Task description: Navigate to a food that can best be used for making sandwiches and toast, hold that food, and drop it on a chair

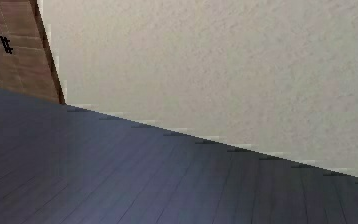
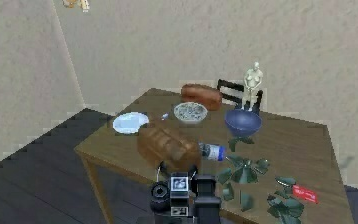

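Your gripper (image 2: 168,194) sits at the near edge of the brown wooden table (image 2: 105,142), at the end of the dark arm bar. The tabletop and the things on it lie behind its far end, so you cannot tell whether it holds anything.

What matters for the coming move is the line straight out across the table. Just beyond the gripper lies a brown blocky lump (image 2: 167,146), its long axis roughly parallel to the far edge. It could be the bread, but its shape does not settle that. Farther out on much the same line, at the far edge, lies a rounded red-brown loaf (image 2: 200,95), its long axis along that edge. By shape and colour this looks more like the sandwich food. I judge that reaching it means extending past the lump and the bowl between them.

A dark slatted chair (image 2: 230,92) stands just behind the far edge, beside the loaf toward the arm side view's right. A pale figurine (image 2: 252,84) stands in front of it.

- **Round speckled bowl** (image 2: 191,112): sits between the lump and the loaf; what is in it cannot be told.
- **Deep blue bowl** (image 2: 243,122): stands near the figurine, its inside unclear.
- **Flat white-and-blue plate** (image 2: 130,123): lies toward the table's corner on the arm side view's left.
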{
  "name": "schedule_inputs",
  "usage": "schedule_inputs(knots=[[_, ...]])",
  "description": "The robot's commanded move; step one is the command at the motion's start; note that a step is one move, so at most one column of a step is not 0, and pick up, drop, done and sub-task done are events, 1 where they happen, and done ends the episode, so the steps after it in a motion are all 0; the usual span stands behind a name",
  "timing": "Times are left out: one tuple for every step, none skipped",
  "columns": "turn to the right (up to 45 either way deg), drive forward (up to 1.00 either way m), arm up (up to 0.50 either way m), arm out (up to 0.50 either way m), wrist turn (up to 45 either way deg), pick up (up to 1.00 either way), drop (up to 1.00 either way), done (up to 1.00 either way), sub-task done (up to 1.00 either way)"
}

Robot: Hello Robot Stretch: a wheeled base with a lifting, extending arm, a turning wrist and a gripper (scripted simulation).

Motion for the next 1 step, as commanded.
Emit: schedule_inputs(knots=[[0.0,0.00,0.18,0.00,0.0,0.00,0.00,0.00,0.00]])
